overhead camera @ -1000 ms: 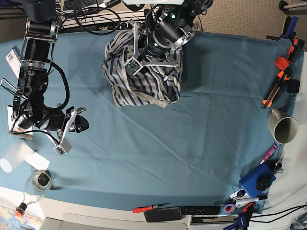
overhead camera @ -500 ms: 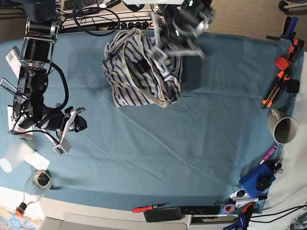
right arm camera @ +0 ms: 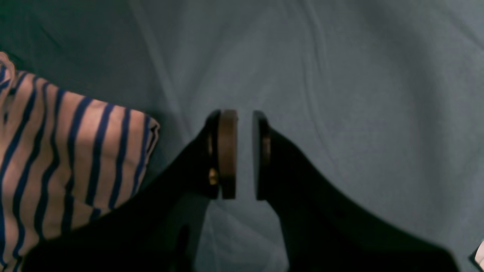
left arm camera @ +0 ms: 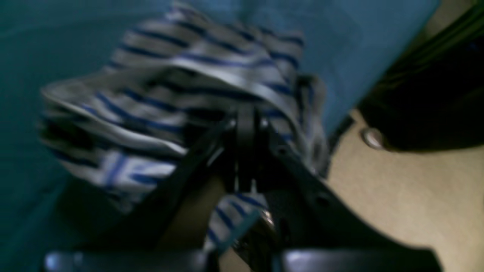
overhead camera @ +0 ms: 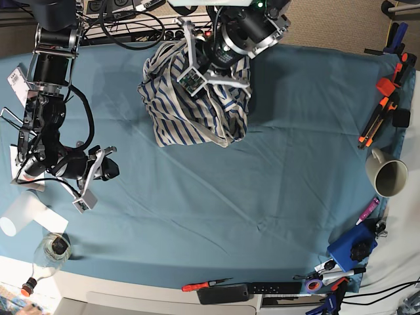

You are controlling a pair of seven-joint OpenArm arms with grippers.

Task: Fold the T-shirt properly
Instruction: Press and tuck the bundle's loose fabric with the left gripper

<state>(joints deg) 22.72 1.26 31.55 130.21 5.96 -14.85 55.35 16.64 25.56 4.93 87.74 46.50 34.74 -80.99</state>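
The T-shirt [overhead camera: 190,121], cream with thin blue stripes, lies bunched in a heap at the back middle of the teal tablecloth [overhead camera: 230,197]. My left gripper [overhead camera: 193,69] hangs over the heap's upper part. In the blurred left wrist view the left gripper [left arm camera: 245,124] is shut, its tips in the air well above the T-shirt [left arm camera: 143,94]. My right gripper [overhead camera: 108,169] hovers low at the left of the table, apart from the shirt. Its pads [right arm camera: 227,155] stand a narrow gap apart with nothing between them, and the T-shirt [right arm camera: 68,151] shows at that view's left.
A grey mug [overhead camera: 387,172] and orange clamps [overhead camera: 387,98] sit along the right edge. A blue box [overhead camera: 351,246], pens and tape lie at the front right. A screwdriver [overhead camera: 203,285] and a remote [overhead camera: 249,290] lie along the front edge, a glass bottle [overhead camera: 52,249] at the front left.
My left arm swung up and to the right off the heap, then came back over its upper part. The shirt's outline barely changed. The right arm stayed put.
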